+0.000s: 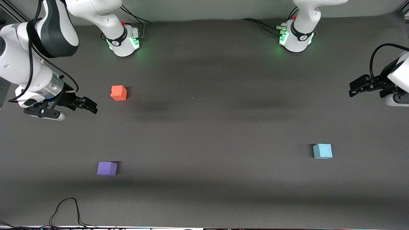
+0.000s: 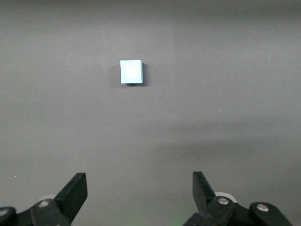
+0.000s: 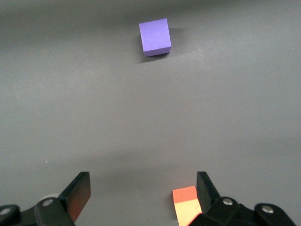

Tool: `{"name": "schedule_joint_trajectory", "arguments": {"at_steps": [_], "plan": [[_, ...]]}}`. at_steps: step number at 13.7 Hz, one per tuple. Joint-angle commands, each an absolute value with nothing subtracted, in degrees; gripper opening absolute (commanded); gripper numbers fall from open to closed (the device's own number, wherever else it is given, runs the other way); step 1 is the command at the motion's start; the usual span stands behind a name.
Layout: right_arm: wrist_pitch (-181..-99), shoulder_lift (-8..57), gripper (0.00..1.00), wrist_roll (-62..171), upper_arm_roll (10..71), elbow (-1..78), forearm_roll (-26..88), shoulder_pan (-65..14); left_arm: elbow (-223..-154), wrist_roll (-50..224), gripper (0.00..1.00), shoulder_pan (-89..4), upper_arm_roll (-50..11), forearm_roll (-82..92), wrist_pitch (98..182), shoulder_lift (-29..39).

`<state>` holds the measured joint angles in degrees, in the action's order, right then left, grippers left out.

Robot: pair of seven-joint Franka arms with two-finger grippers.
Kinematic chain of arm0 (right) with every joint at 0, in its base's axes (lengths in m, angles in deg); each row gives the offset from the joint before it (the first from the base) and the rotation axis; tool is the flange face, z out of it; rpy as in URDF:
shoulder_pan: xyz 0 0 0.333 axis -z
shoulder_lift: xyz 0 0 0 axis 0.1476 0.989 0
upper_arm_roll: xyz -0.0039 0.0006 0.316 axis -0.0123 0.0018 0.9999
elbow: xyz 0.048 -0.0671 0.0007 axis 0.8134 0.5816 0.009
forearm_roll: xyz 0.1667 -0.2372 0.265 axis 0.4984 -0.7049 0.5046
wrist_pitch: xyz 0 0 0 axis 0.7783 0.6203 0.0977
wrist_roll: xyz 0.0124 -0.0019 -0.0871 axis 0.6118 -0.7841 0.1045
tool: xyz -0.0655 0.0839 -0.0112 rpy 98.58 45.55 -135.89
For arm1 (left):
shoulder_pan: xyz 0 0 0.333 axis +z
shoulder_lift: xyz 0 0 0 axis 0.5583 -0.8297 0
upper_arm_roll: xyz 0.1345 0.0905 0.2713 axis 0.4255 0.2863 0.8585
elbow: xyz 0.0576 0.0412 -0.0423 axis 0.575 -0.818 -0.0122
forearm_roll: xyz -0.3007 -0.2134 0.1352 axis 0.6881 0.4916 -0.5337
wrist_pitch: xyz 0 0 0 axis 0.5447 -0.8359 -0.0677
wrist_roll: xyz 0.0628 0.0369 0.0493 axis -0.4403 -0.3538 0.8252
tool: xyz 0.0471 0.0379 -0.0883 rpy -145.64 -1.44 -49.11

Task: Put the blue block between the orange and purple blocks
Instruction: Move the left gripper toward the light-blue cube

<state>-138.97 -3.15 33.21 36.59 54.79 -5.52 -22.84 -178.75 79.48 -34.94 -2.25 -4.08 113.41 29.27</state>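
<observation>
Two hands hang above the table (image 1: 204, 134), both empty with fingers spread wide. Right hand (image 1: 91, 107) sits low over the right arm's end of the table, wrist pitched down, fingers aimed straight down; orange block (image 1: 119, 93) lies at about 2 o'clock from it in the front view. Left hand (image 1: 353, 89) is held over the left arm's end, fingers likewise aimed straight down.

Blue block (image 1: 322, 151): matte sky-blue cube, plain faces, resting flat near the left arm's end, at 7 o'clock from the left hand, well apart from the others. Purple block (image 1: 107, 168): matte violet cube, at 6 o'clock from the orange one, nearer the front camera. Table is dark grey, matte, open between those two cubes.
</observation>
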Motion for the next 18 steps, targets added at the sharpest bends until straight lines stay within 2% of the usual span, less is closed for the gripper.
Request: {"name": "schedule_joint_trajectory", "arguments": {"at_steps": [1,3,9,15,18], "plan": [[-133.64,-6.56,1.0,34.47,36.28,53.38,-6.08,-23.16,-179.91,79.94,1.0,-34.73,-2.42,-3.42,112.85,30.77],[-128.26,-8.24,1.0,34.3,36.72,51.36,-6.08,-23.25,-179.91,80.03,1.0,-34.64,-2.42,-3.33,112.76,30.59],[-121.13,-11.76,1.0,34.47,36.02,50.12,-6.08,-23.43,-179.47,77.4,1.0,-34.38,-1.98,-3.24,113.99,29.37],[-121.56,-12.38,1.0,35.79,34.35,50.29,-6.43,-23.43,-171.65,75.12,1.0,-32.79,-1.98,-3.94,114.25,21.03],[-121.82,-12.03,1.0,35.79,34.52,50.64,-8.63,-21.51,-171.73,74.93,1.0,-31.39,-1.98,-4.21,119.07,17.95]]}}
